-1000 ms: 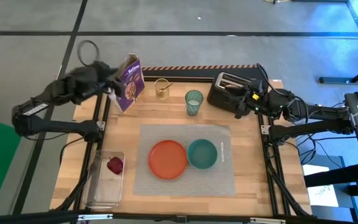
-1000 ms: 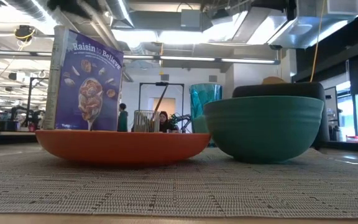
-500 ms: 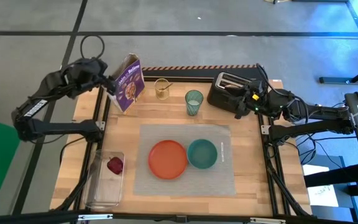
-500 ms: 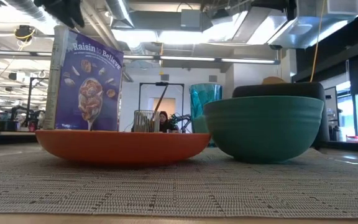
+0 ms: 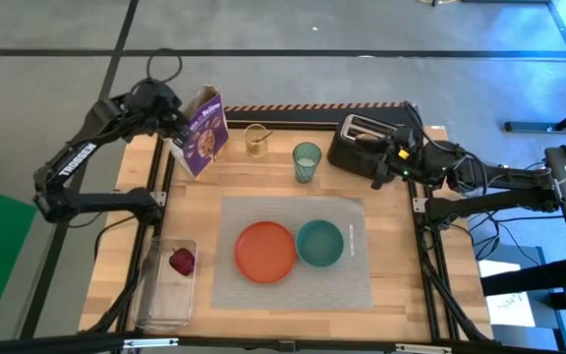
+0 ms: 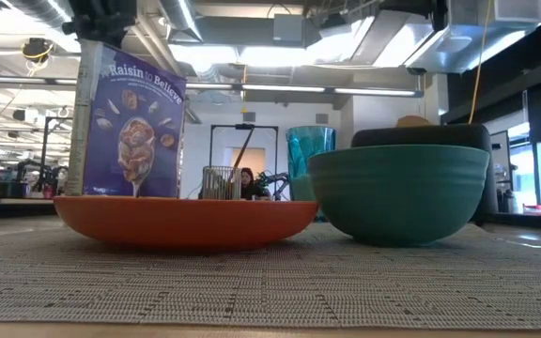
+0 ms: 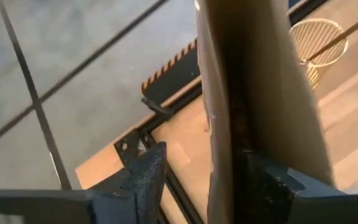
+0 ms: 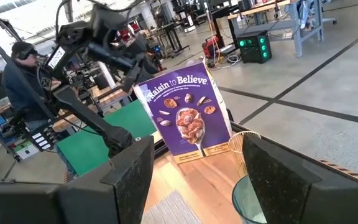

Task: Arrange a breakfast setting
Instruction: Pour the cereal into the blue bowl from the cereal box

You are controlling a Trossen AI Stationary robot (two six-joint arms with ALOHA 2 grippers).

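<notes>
The grey placemat (image 5: 352, 270) lies mid-table with the orange plate (image 5: 265, 251) and the teal bowl (image 5: 319, 243) on it. The green cup (image 5: 307, 162) and a gold wire holder with the spoon (image 5: 255, 140) stand behind it. The dark red fruit (image 5: 182, 261) lies in a clear tray at the near left. I do not see the bagel-like ring plainly. My left gripper (image 5: 177, 136) is open, its fingers on either side of the upright purple cereal box's (image 5: 204, 143) left edge. My right gripper (image 5: 389, 162) is open and empty beside the black toaster (image 5: 360, 138). My left gripper (image 7: 201, 158) stands across the cereal box's narrow side panel (image 7: 219, 124), one finger (image 7: 148, 180) clear of it. The other finger (image 7: 263, 183) lies close to the box's broad face, and I cannot tell whether it touches. The box stands upright on the table.
The clear tray (image 5: 165, 285) lies along the near left edge. The toaster stands at the far right corner. A person (image 8: 23, 68) and workshop gear show beyond the table. Bare wood lies between the placemat and the cup.
My left arm has swung its wrist up and toward the table's far edge while its gripper has stayed at the cereal box's left edge; in the low view it has come down to the box's top. The box has kept still.
</notes>
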